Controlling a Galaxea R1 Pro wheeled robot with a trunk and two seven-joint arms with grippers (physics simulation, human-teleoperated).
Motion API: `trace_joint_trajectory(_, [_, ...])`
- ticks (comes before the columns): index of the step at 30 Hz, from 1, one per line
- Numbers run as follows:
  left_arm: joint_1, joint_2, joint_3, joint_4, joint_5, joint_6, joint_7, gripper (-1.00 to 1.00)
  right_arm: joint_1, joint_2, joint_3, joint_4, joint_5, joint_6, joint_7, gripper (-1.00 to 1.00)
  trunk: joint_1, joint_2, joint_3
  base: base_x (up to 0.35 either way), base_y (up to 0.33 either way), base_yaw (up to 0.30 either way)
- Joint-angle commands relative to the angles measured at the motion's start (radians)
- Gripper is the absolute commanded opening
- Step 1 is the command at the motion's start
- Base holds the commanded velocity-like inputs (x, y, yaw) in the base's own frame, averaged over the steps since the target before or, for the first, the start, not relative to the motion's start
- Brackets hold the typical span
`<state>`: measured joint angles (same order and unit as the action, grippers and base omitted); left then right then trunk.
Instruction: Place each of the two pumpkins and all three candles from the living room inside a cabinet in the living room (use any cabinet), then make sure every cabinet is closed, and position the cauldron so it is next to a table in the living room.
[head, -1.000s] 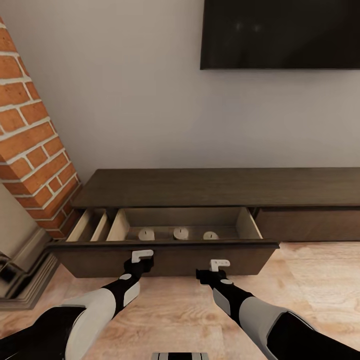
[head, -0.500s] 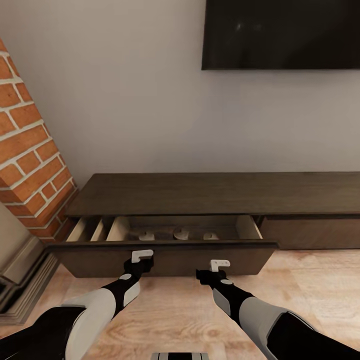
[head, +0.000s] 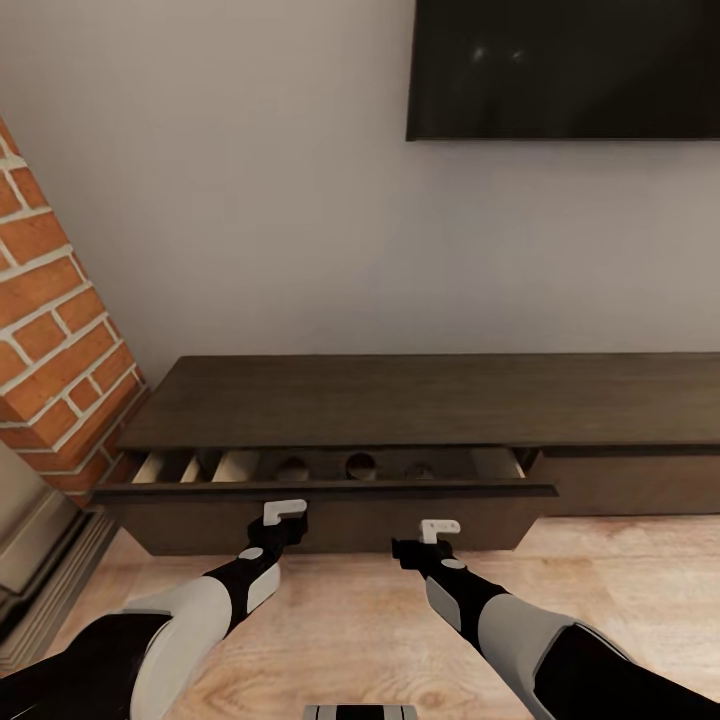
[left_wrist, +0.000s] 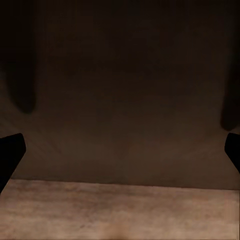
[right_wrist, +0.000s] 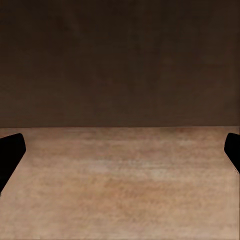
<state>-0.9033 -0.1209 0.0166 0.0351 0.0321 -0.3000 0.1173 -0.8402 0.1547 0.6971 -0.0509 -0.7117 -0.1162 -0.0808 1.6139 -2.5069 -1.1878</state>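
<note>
Head view: brick wall (head: 55, 380) is seen leftmost; left pincer (head: 284, 512) and right pincer (head: 438, 528), both spread wide and empty, are set against the cabinet (head: 420, 400) drawer; candles (head: 360, 465) lie inside; closing is judged underway, a further push being needed.

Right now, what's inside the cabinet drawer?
Through the narrow gap of the drawer, three candles show in shadow, side by side. The cabinet top covers the rest of the interior.
</note>
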Motion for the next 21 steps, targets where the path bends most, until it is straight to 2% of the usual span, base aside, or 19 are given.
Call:
trace_joint_trajectory(1, [-0.002,0.000,0.002,0.003,0.003,-0.007,0.001,1.00,0.000,0.000,0.009,0.000,-0.008,-0.002,-0.004,1.00,0.000,0.000,-0.001,0.153,0.000,0.000])
trace_joint_trajectory(12, [-0.002,0.000,0.002,0.003,0.003,-0.007,0.001,1.00,0.000,0.000,0.009,0.000,-0.008,-0.002,-0.004,1.00,0.000,0.000,-0.001,0.148,0.000,0.000])
trace_joint_trajectory(21, [-0.002,0.000,0.002,0.003,0.003,-0.007,0.001,1.00,0.000,0.000,0.009,0.000,-0.008,-0.002,-0.004,1.00,0.000,0.000,-0.001,0.019,0.000,0.000])
